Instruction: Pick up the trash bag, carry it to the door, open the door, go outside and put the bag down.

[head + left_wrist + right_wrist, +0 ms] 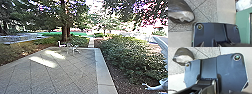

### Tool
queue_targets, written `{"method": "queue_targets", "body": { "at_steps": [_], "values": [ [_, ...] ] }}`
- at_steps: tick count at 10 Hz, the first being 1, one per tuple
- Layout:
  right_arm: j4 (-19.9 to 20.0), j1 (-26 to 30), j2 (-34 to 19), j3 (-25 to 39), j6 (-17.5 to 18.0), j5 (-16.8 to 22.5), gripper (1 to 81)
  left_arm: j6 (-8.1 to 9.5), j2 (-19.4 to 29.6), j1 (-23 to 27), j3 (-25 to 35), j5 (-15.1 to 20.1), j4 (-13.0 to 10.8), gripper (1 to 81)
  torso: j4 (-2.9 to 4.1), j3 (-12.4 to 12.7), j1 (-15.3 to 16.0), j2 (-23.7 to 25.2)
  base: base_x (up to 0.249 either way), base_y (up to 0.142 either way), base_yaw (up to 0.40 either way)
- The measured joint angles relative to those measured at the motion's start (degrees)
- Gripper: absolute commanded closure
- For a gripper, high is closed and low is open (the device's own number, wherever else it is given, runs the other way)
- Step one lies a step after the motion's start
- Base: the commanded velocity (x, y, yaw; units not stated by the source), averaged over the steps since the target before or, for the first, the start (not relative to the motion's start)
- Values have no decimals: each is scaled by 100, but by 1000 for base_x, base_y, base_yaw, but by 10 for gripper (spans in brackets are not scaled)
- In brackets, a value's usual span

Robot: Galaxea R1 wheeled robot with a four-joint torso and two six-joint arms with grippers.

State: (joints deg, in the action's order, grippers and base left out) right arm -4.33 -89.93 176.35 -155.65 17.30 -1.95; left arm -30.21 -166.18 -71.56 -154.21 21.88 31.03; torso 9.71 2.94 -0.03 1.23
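The trash bag (181, 11), dark with a pale, crumpled patch, lies on the speckled paving (62, 77), near the pale border (103, 72) that edges it. I cannot tell whether the left claw stands wide or narrow, and I cannot tell for the right claw either.

From left to right, low plants (20, 51) grow along the left side of the paving. Two bright patches of sunlight (43, 62) fall on its far part. Past its far edge rises a thick tree trunk (65, 31), and at its far end stand a white chair (61, 44) and, just right of that, some thin-legged furniture. Well beyond the paving is a green lawn (77, 33). A narrow path (91, 43) leads away from its far right corner. To the right of the paving, past the border, come a strip of brown ground (118, 78) and dense bushes (130, 56). Farther right of it there is something pale and smooth; I cannot tell what. Across the border from the paving is also a green panel (242, 16), with something white and crumpled beside it.
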Motion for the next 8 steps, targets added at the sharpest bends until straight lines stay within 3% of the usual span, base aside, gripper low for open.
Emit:
{"method": "queue_targets", "body": {
  "at_steps": [4,8],
  "values": [
    [0,0,2,2,17,-146,10,-93,-193,-846,-12,-891,-580,10,0,0,-5,6,0,0,0],
    [20,-10,0,20,56,-171,10,-96,-350,-1353,-34,-2232,-661,10,0,4,-5,9,0,0,0]
  ]
}}
